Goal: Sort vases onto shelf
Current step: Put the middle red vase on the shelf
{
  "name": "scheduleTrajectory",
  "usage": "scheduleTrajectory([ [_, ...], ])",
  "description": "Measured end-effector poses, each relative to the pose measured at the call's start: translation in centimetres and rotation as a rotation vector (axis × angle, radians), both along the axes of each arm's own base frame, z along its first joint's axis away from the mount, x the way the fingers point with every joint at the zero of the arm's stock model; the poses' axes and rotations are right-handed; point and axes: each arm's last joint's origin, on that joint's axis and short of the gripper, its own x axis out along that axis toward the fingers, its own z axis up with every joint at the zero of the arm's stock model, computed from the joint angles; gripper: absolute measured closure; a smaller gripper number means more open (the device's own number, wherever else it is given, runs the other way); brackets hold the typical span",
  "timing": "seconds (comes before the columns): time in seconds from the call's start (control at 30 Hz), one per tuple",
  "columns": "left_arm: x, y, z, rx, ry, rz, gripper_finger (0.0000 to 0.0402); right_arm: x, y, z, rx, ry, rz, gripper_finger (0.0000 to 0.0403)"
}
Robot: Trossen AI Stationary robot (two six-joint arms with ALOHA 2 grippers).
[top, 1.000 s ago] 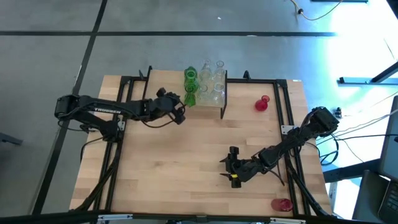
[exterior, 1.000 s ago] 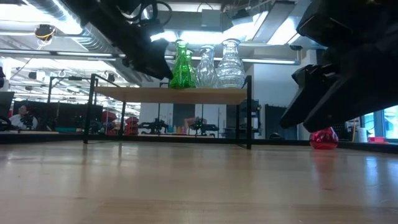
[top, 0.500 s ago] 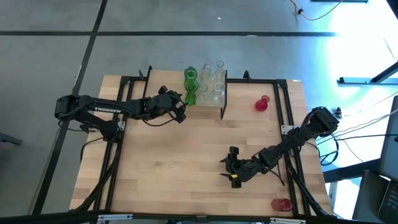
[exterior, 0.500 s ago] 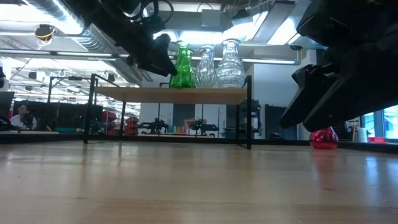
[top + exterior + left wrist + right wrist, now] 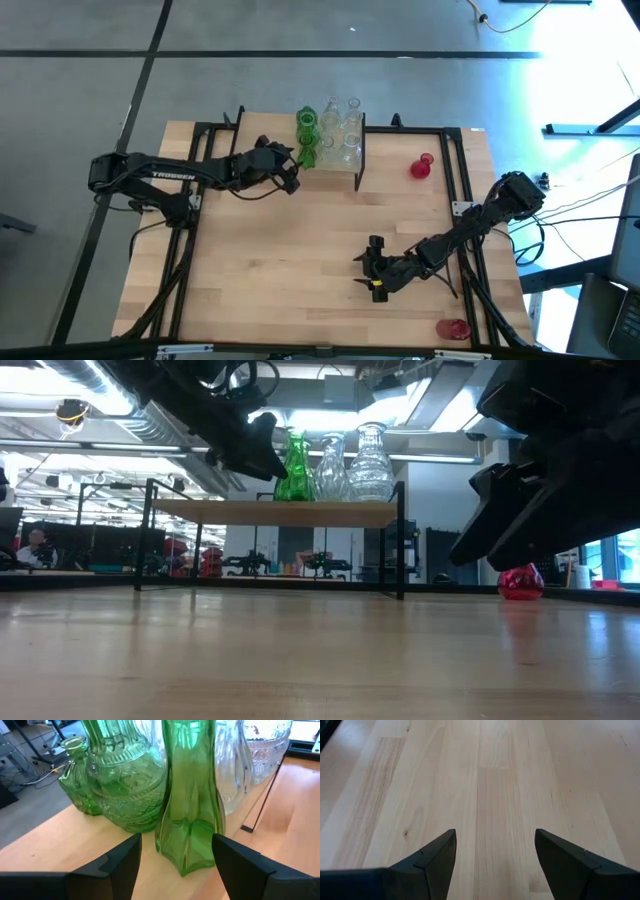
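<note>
Green tall vase stands on the shelf; the left hand, released, flanks it; the right hand hangs released, well away from the shelf.

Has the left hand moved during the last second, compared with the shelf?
Yes. The left hand has moved slightly up and a little toward the shelf and the tall green vase standing between its open fingers.

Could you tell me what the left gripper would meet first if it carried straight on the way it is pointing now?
Most likely the tall, slim green glass vase on the light-wood shelf: it stands straight ahead of the open left gripper, between the fingers' line. How near it is cannot be told.
</note>
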Motion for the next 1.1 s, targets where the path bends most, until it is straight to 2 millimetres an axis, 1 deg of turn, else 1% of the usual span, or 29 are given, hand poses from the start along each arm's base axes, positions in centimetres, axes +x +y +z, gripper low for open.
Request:
scheduleTrajectory([
  [0.2,0.1,-0.5,0.0,-0.001,0.001,-0.020,0.0166,0.0,0.0,0.0,0.000,0.000,0.000,0.0150],
  [0.33,0.0,-1.8,0.5,0.001,-0.016,-0.066,0.0166,0.0,0.0,0.0,0.000,0.000,0.000,0.0150],
  [0.43,-0.5,-3.4,1.4,-0.009,-0.049,-0.115,0.0166,0.0,0.0,0.0,0.005,0.002,0.003,0.0150],
  [0.57,-1.2,-6.3,2.5,-0.016,-0.075,-0.223,0.0166,0.0,0.1,0.0,0.031,0.015,0.020,0.0150],
  [0.73,-1.6,-10.5,2.5,-0.023,-0.075,-0.392,0.0166,-0.1,0.2,0.0,0.101,0.028,-0.009,0.0150],
  [0.83,-1.8,-13.1,1.4,-0.035,-0.078,-0.489,0.0166,-0.1,0.2,0.0,0.104,0.028,-0.012,0.0150],
  [0.93,-2.0,-15.2,-0.5,-0.054,-0.084,-0.556,0.0166,0.2,0.0,0.2,0.096,0.011,-0.036,0.0150],
  [1.0,-2.2,-16.2,-2.0,-0.061,-0.099,-0.590,0.0166,0.3,-0.1,0.4,0.103,0.043,-0.050,0.0150],
  [1.1,-2.4,-17.1,-4.2,-0.075,-0.108,-0.617,0.0166,0.1,-0.4,1.4,0.107,0.125,-0.092,0.0150],
])
